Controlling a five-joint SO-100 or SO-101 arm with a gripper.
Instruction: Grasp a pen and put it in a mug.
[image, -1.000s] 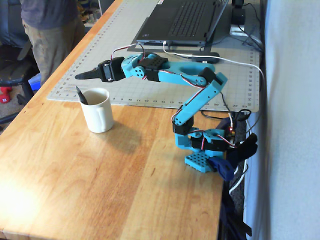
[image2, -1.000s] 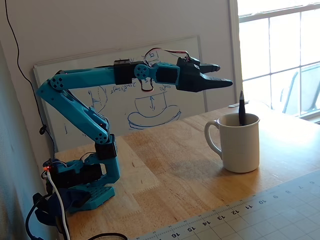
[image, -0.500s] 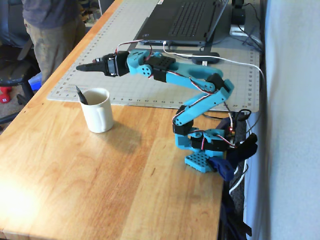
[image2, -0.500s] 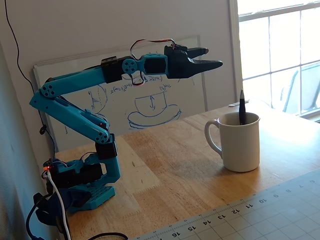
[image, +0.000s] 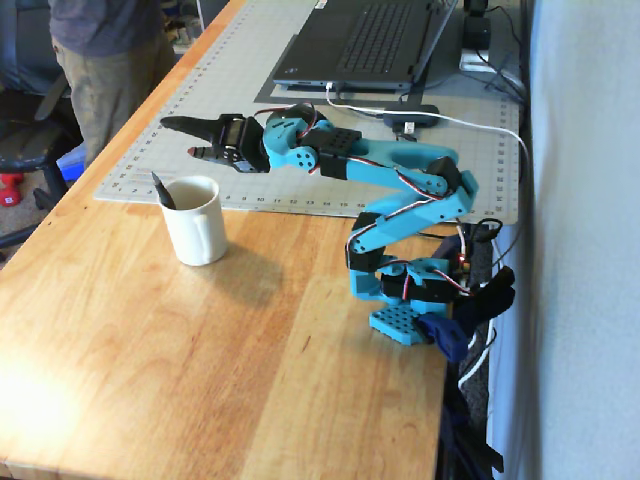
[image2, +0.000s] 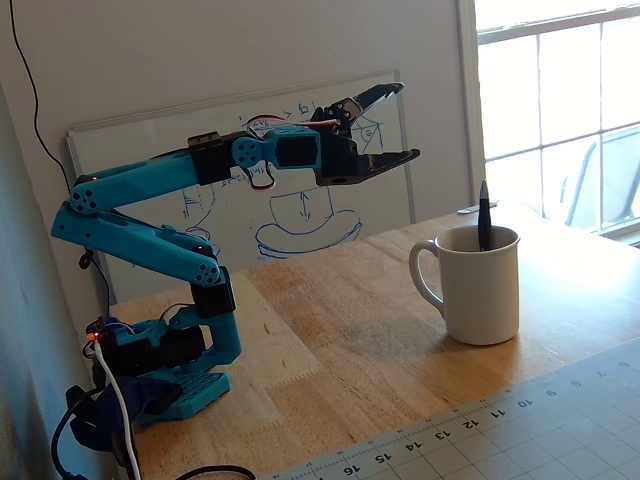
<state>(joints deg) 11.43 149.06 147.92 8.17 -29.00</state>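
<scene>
One fixed view is looking down from above and to one side, along the worktop (image: 150, 350) toward a laptop (image: 370, 40) at its far end. The other fixed view is sitting low and closer, facing the opposite way toward a whiteboard (image2: 300, 215) and window (image2: 560, 100). Both are taking in the arm (image: 400, 190), the mug (image: 195, 220) and the cutting mat (image2: 520, 420).

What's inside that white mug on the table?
A dark pen stands in the mug, leaning on the rim, its upper end poking above it in both fixed views. Its lower part and the mug's bottom are hidden by the wall. The open gripper hangs apart, holding nothing.
</scene>
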